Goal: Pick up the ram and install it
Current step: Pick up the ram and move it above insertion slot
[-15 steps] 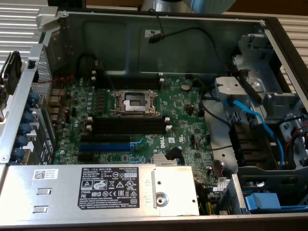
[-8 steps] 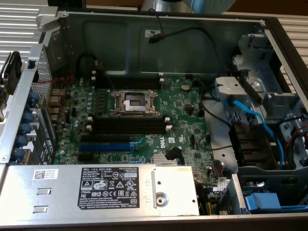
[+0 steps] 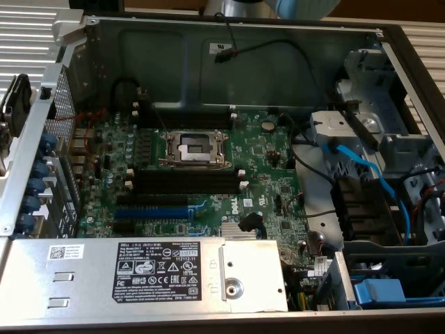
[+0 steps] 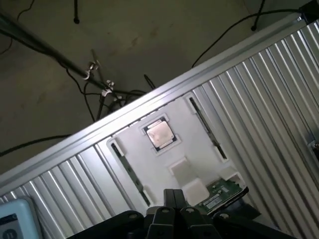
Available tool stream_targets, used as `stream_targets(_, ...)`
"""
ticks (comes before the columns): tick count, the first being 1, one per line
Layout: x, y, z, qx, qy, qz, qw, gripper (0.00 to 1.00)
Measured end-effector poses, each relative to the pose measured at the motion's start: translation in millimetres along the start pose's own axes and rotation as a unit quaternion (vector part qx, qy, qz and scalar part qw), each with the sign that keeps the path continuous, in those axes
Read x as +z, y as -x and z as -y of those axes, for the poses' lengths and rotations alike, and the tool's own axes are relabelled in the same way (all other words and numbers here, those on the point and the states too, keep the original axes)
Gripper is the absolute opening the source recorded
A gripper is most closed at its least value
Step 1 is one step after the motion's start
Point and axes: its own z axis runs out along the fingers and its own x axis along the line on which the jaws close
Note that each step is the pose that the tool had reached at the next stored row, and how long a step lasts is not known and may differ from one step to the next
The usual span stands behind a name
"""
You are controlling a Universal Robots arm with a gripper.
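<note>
The gripper (image 4: 172, 211), its fingers pressed together and holding nothing, hangs over a white tray (image 4: 199, 149) on the ribbed worktop (image 4: 269, 99). A part other than the ram (image 4: 222, 191), a green board, lies just beside the fingertips at the tray's near corner. Its long axis seems to run across the gripper's reach, partly hidden.

The ram (image 4: 131, 174) is a long, thin, dark stick. It shows its narrow edge, so its chips and label cannot be told. It stands on edge in a narrow slot along one side of the white tray (image 4: 194, 149). A second such stick (image 4: 207, 129) stands at the tray's opposite side, parallel and well apart.
</note>
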Motion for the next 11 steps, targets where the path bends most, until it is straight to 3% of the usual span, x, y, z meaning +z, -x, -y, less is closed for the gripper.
stream_targets(11,-0.1,-2.2,-3.9,-0.069,0.0045,0.0001,0.9976,0.10)
